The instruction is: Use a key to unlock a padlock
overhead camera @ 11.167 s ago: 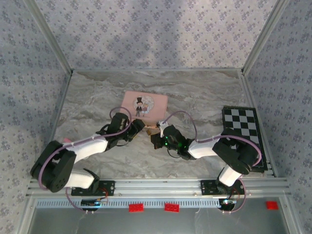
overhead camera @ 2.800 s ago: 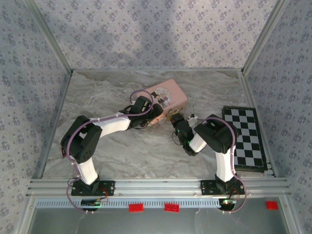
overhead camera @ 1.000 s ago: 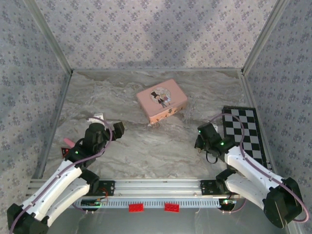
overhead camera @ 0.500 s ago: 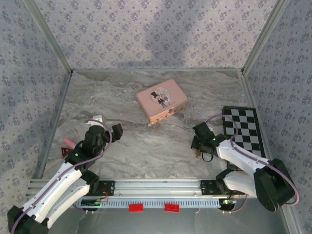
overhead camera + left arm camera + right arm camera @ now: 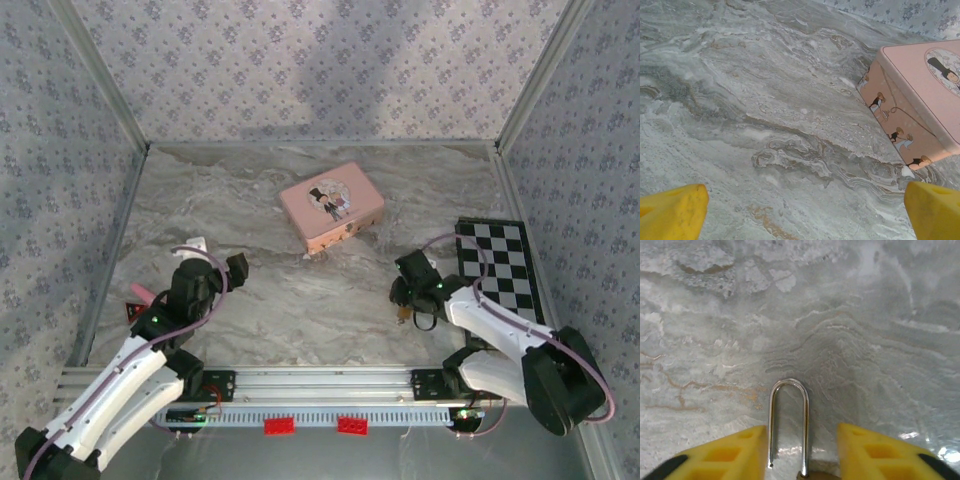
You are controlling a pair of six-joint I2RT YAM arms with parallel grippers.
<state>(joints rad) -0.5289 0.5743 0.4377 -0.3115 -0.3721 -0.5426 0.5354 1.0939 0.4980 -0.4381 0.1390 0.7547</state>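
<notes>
Comparing with the earlier top views, finding both arms pulled back from the pink tin (image 5: 332, 205) to either side, and hardly shifted since a moment ago. Spotting the right gripper (image 5: 402, 300) low at near right, just left of the checkerboard (image 5: 500, 275), with the padlock (image 5: 402, 313) a brass speck on the marble table (image 5: 300, 300) at its tip, well apart from the tin.

Turning to the right wrist view for what the top view cannot give: seeing the silvery shackle (image 5: 788, 382) lying between the yellow fingers (image 5: 735, 452), with a clear gap on its right, so jaws parted and not clamping it. Catching only a sliver of brass body at the bottom edge.

Finding, in the left wrist view, the left gripper (image 5: 802, 215) spread wide over bare marble, gripping nothing, the tin far right of it.
</notes>
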